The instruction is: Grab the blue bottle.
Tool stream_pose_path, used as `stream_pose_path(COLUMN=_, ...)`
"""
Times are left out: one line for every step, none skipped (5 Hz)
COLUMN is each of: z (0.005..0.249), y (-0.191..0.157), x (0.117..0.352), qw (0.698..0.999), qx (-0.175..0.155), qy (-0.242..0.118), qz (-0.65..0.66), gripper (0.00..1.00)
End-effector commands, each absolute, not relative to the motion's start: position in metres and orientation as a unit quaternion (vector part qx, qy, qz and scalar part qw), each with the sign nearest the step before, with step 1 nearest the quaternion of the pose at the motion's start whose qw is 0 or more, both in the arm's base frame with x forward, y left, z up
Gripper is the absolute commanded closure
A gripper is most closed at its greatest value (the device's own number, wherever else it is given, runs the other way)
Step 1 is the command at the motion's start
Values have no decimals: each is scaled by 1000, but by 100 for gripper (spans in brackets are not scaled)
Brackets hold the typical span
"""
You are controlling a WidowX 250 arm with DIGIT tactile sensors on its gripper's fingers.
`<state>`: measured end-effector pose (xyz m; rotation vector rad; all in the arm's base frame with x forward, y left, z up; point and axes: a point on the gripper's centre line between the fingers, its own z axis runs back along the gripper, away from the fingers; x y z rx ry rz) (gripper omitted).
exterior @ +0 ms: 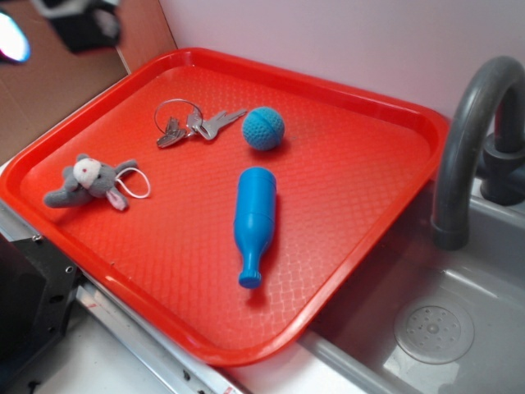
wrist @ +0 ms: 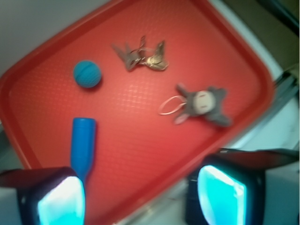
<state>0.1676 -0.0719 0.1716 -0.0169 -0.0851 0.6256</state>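
Wrist view shows the blue bottle point(wrist: 83, 144) lying on the red tray point(wrist: 140, 140), low at the left, just above one finger point(wrist: 58, 199) of the wide-apart gripper point(wrist: 140, 197).

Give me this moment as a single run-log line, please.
phase: approach | gripper: open, high above tray | blue bottle: lying flat, ungrasped
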Motion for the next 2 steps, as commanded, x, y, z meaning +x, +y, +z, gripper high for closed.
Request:
stream_pose_path(z=139, y=-98, x=204, qw=942, qx=-26, qy=-74, qz=327, gripper=0)
stream_pose_path(z=118, y=-104, x=213, qw=939, qx=-23, qy=-65, qz=337, gripper=0)
